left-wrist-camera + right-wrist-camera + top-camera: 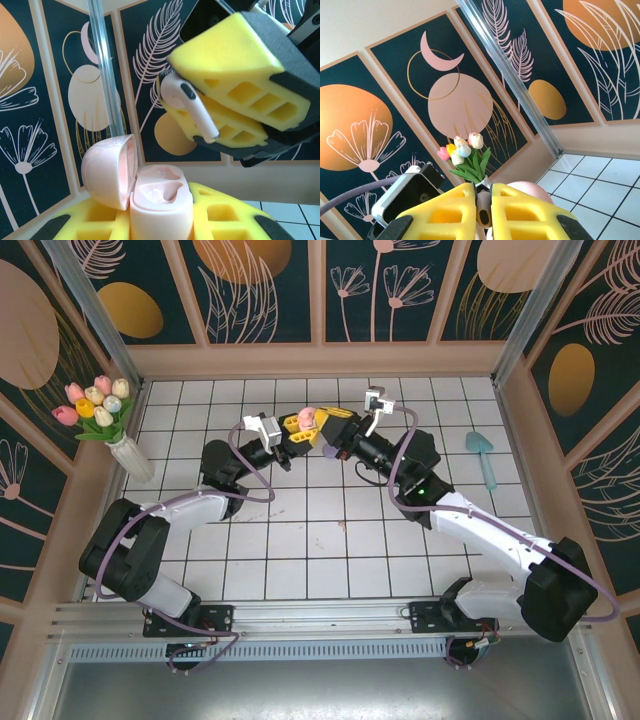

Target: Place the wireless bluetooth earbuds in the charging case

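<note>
Claws meet in mid-air over the white tiled desk (300,540), and everything here is placed from the pink charging case (161,207).

The left claw (160,222) is clenched on that case, its yellow fingers (225,217) pressing the case's lower body from both sides. The case stands upright and open. Its rounded lid (107,170) is swung back to the left of the body, and the moulded sockets in the top face are bare.

Above the case and to its right, the right claw (172,85) is clenched on one pale earbud (192,105). The bud's head is nipped between the yellow fingertips and its short stem slants down and to the right. The earbud hangs near the case's open top, apart from it and not in a socket.

From the right wrist, the same earbud (483,215) sits in the narrow slot between the right claw's two fingers, with the case's pink curve (530,189) just beyond them.

From above, the case (303,420) is the pink spot where the left claw (293,432) and the right claw (326,430) come together. A vase (135,460) of tulips (95,400) stands well to the left of the case, and a teal scoop (483,455) lies on the tiles well to its right.
</note>
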Robot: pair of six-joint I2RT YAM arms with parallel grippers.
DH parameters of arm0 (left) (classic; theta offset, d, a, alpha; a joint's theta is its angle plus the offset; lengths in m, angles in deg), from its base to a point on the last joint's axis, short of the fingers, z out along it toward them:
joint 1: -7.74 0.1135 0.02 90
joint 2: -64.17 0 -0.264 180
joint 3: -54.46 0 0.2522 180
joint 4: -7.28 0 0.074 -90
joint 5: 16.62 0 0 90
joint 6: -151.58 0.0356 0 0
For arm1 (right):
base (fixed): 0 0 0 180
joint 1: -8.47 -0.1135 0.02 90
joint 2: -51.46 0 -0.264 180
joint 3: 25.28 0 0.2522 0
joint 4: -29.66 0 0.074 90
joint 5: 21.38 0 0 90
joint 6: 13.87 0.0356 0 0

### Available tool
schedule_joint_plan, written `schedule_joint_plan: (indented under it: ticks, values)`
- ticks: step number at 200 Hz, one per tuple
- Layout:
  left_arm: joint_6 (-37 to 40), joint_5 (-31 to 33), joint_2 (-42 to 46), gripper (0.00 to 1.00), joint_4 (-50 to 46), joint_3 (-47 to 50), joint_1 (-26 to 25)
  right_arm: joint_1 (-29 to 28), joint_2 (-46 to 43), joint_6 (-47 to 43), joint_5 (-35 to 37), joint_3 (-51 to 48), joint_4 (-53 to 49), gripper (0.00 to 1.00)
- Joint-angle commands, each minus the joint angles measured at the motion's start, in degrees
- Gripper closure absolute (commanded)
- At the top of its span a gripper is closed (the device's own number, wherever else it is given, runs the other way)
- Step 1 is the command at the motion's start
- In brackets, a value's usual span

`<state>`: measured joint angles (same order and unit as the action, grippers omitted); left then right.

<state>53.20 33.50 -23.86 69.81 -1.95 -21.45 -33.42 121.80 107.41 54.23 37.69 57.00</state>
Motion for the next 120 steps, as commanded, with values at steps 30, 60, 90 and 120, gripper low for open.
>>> schedule_joint_plan:
  ticks: [30, 60, 90, 120]
  values:
    - [-0.45, -1.47, 2.22, 1.00, -0.09, -2.08, -0.25, -0.35, 1.61, -1.58, 2.17, -0.70, 5.05, 0.88]
    - [-0.58, -1.71, 2.51, 1.00, -0.41, -2.08, -0.21, -0.22, 2.17, -1.82, 2.91, -0.43, 5.19, 0.89]
    - [-0.61, -2.00, 2.58, 1.00, -0.65, -1.88, -0.28, -0.02, 2.60, -1.69, 3.32, -0.16, 5.40, 0.89]
    - [-0.68, -1.82, 2.51, 1.00, -0.71, -1.66, -0.34, 0.23, 2.65, -1.36, 2.90, 0.09, 5.31, 0.89]
